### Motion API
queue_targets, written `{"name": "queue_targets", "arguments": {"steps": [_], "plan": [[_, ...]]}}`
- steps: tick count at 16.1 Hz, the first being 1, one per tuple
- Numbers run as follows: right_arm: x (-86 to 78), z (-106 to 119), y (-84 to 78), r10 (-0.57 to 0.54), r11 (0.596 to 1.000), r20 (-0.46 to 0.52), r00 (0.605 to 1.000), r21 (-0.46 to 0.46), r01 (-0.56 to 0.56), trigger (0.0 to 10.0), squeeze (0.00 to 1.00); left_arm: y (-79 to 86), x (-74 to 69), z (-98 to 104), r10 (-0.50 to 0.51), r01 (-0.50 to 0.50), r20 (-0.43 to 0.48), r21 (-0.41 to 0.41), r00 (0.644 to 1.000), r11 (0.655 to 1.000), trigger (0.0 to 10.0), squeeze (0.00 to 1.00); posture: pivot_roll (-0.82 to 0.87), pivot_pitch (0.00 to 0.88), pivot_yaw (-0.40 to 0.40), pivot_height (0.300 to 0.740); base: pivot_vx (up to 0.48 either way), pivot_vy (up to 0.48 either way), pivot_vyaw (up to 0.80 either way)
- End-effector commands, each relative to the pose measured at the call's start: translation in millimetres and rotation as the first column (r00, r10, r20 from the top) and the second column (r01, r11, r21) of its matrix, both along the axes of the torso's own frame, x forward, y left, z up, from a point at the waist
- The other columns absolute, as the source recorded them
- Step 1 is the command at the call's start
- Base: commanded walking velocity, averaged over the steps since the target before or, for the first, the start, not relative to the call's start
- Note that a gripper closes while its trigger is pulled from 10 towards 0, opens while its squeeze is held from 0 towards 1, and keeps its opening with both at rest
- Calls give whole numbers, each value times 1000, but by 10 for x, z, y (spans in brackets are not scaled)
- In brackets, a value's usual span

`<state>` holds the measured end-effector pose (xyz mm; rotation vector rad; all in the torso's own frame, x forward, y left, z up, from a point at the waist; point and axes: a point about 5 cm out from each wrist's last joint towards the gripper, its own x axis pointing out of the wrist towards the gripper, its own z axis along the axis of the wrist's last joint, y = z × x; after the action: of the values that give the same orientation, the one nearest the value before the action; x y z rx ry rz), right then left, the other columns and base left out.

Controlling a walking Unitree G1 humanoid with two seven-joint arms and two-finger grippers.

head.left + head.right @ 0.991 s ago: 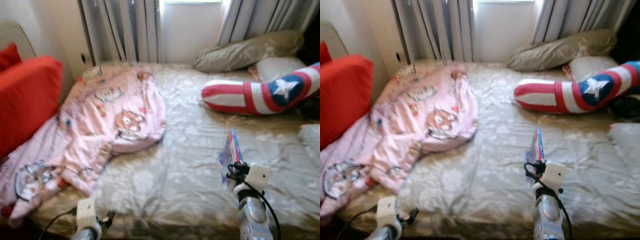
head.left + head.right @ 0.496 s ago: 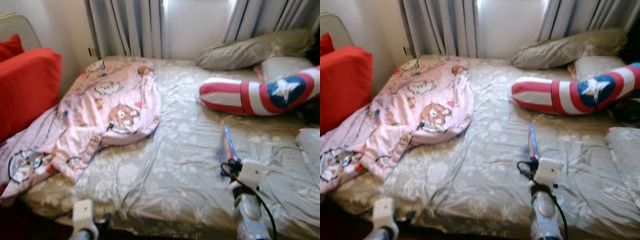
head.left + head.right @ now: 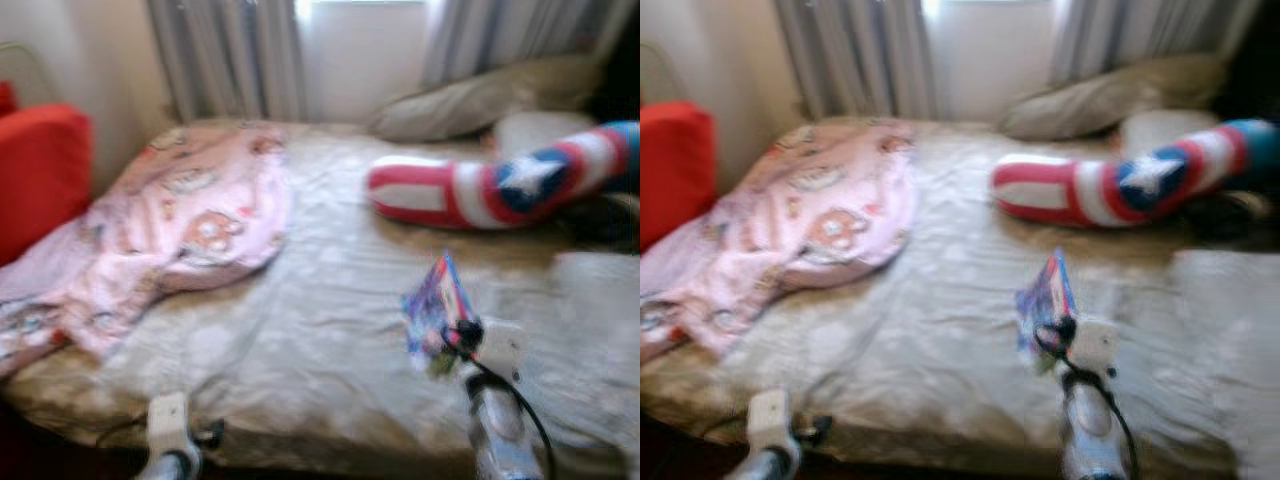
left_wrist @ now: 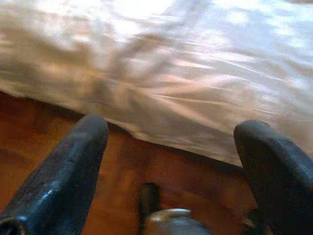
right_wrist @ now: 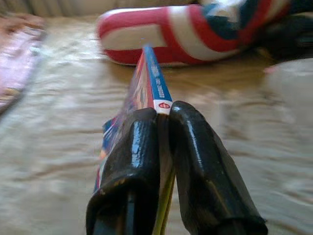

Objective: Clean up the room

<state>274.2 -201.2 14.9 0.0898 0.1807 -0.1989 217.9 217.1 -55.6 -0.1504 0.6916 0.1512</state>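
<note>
Black and pressed together, the fingers [image 5: 164, 161] of my right gripper [image 3: 452, 335] are clamped on the edge of a thin, bright blue-and-red booklet or packet [image 3: 436, 305]; the blur keeps me from naming it better. It stands up from the pinch, held well above the near part of the bed [image 3: 300, 340]. My left gripper [image 4: 171, 166] hangs low at the bed's near edge with its fingers spread wide and nothing between them, the wooden floor [image 4: 146, 171] under it.

Compared with half a second back, the whole picture has slid and smeared, so my head has moved rather than the things on the bed. The printed item looks turned, though: I now see more of its flat face where before it was nearly edge-on. I take that to mean I am carrying it off to put it away, with the grip holding.

Farther out, the pink cartoon blanket [image 3: 190, 215] lies rumpled on the left half of the bed, a red cushion [image 3: 40, 170] beside it. Beyond, a red, white and blue star bolster [image 3: 490, 190] and beige pillows [image 3: 470, 100] rest under the curtains [image 3: 230, 55]. All of that looks like tidying not yet done.
</note>
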Motion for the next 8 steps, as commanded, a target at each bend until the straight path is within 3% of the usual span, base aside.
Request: {"name": "queue_targets", "arguments": {"steps": [1,7,8], "plan": [[101,133,34,-2,1000,68,998,7,1,10000,0,95,-19,8,-1,1,-12,31,1000,1000,10000,0,-4,0,-26,740,0,-300,0],[97,131,25,-12,1000,68,998,14,11,10000,0,112,-15,16,4,-4,-7,34,1000,999,10000,0,-2,0,-26,740,0,-303,0],[99,133,26,-15,1000,68,998,15,14,10000,0,115,-10,20,6,-6,-4,33,1000,999,10000,0,-2,0,-25,740,0,0,0]]}}
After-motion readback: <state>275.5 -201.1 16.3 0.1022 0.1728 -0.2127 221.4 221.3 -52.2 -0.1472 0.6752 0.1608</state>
